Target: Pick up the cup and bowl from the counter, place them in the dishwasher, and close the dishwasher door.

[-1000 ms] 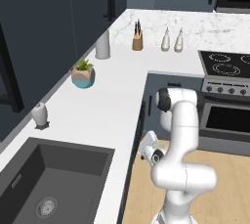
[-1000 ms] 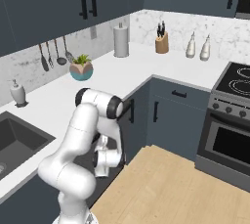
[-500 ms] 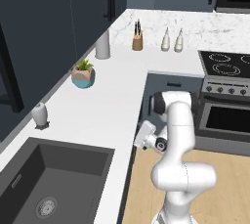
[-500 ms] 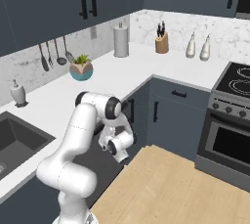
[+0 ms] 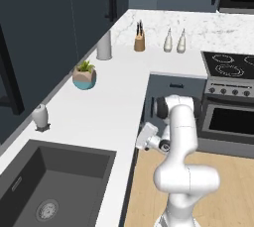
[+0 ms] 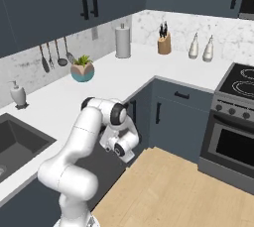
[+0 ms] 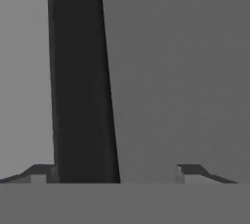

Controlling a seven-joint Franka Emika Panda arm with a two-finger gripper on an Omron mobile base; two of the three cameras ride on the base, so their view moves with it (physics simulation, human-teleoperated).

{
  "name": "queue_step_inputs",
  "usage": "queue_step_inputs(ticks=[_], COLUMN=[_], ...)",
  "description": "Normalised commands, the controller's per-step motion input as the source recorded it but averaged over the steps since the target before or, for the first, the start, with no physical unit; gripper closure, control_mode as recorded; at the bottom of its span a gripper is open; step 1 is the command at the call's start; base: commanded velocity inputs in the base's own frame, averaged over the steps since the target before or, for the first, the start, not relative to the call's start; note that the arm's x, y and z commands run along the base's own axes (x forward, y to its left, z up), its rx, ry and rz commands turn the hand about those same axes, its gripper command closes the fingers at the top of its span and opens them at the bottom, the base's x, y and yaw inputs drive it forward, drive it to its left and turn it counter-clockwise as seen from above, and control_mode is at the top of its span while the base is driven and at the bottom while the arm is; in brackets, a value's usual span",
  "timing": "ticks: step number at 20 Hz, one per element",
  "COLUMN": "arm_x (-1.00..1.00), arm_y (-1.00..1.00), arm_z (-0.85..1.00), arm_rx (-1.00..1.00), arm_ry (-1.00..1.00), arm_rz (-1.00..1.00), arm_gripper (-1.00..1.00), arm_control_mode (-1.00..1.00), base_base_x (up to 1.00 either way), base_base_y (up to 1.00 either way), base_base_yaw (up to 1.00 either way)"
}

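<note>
Grey door front [image 7: 185, 71] – dark handle [image 7: 80, 81] upright between jaws.

Even, soft rendered light; the white surface [image 5: 114, 97] reads bright without glare, cabinets stay dim. Shadows are faint. The hand view is grey, blurred, low-contrast.

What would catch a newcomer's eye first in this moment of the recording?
The white arm, folded low in front of the dark cabinets, with its gripper turned toward a cabinet front below the counter. Next, the teal-and-beige plant pot standing alone on the white worktop, and the silver oven at the right. In the hand view, a dark upright bar stands close before the open fingers.
</note>
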Motion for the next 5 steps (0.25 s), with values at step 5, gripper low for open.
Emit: queue_step_inputs(ticks=[5], arm_x=[0.57], arm_y=[0.85], arm_z=[-1.0], arm_rx=[0.83], arm_ry=[-0.03], arm_rz=[0.06], arm_gripper=[-1.0], arm_control_mode=[-1.0], base_base_x=[0.0], base_base_y=[0.0], base_base_yaw=[0.0])
